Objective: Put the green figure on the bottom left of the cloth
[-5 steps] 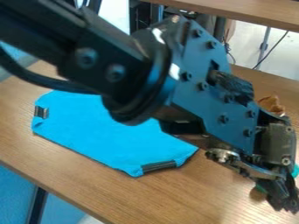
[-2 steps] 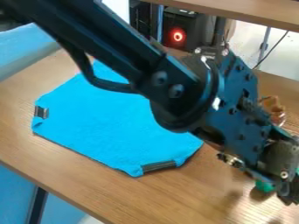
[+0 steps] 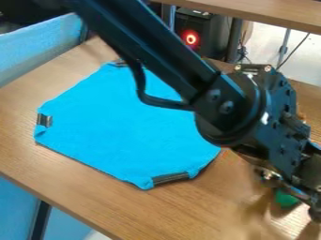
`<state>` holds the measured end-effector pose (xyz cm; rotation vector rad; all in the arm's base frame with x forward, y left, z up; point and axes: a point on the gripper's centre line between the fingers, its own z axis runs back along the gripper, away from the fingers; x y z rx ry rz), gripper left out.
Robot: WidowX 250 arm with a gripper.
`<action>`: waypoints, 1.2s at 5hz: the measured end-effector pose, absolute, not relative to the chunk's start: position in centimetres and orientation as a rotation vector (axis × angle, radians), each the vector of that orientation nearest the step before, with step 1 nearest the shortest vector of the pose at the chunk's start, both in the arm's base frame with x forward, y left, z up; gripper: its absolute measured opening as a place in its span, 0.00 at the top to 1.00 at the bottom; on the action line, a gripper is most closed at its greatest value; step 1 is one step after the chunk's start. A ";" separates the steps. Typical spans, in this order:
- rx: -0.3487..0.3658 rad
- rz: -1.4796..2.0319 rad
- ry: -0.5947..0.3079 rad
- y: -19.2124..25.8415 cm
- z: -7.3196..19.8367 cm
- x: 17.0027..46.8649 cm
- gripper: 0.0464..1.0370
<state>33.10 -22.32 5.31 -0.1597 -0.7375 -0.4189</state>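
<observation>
The gripper (image 3: 307, 199) hangs low at the right edge of the view, partly cut off by it. The green figure (image 3: 286, 198) lies on the table at the lower right, just left of the gripper and partly hidden behind it; whether they touch I cannot tell. The blue cloth (image 3: 128, 126) is spread on the table at the left and centre, with dark clips at its corners, and the arm crosses above its right part.
The wooden table (image 3: 81, 183) has its front edge running from the left down to the bottom. A brown object (image 3: 301, 116) is mostly hidden behind the wrist. A dark computer case (image 3: 199, 35) with a red light stands behind the table.
The arm has swung to the right, carrying the gripper partly past the right edge. More of the cloth and of the green figure has come into sight.
</observation>
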 end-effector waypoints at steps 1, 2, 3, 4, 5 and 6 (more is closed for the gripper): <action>-0.152 -0.407 -0.744 -22.2 4.9 34.2 0.39; -0.157 -0.417 -0.739 -22.1 4.8 34.1 0.62; -0.156 -0.442 -0.729 -21.4 4.8 32.7 0.62; -0.182 -0.427 -0.734 -20.2 5.7 31.3 0.62; -0.230 -0.344 -0.784 -17.7 8.8 30.0 0.62; -0.243 -0.269 -0.823 -14.0 11.1 29.3 0.62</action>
